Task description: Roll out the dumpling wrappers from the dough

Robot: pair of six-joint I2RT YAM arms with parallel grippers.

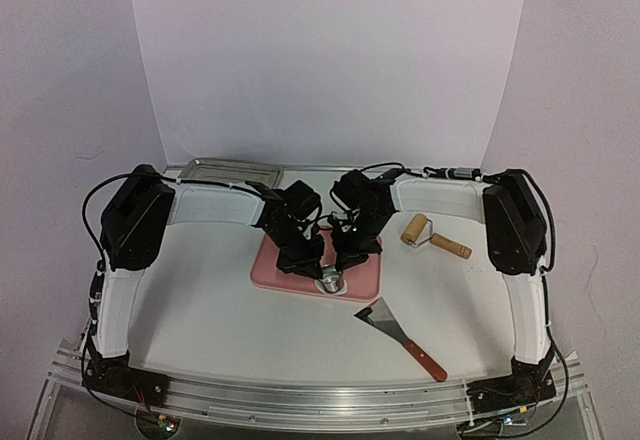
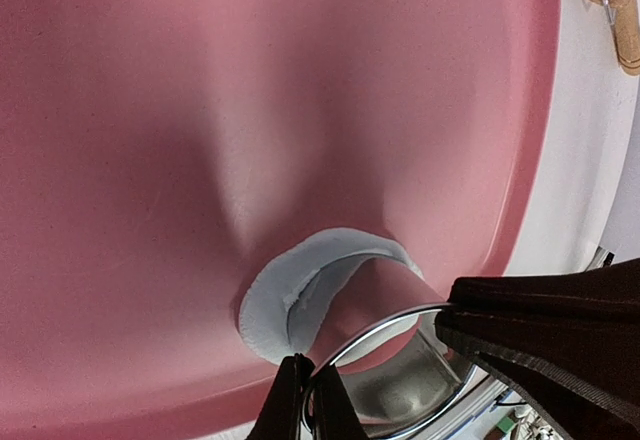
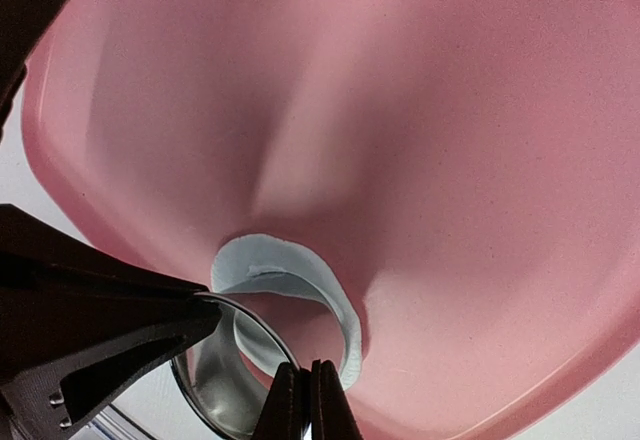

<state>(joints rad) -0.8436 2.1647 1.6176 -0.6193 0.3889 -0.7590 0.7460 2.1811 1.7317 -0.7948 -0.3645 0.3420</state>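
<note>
Top: left hand (image 1: 316,270) and right hand (image 1: 342,265) meet over the ring cutter (image 1: 331,282) at the pink board's (image 1: 270,268) near edge. Left wrist: fingers (image 2: 288,405) pinch its rim; white dough (image 2: 265,310) curls around its base. Right wrist: fingers (image 3: 285,405) likewise pinch the rim.

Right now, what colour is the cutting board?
Plain pink; the left wrist view shows the board best.

We view the whole table (image 1: 200,310) from above and behind, arm bases (image 1: 120,375) along the bottom edge. Both wrist views hang very near the pink board (image 2: 250,110), looking down; they share the metal ring (image 2: 410,390) at bottom centre.
</note>
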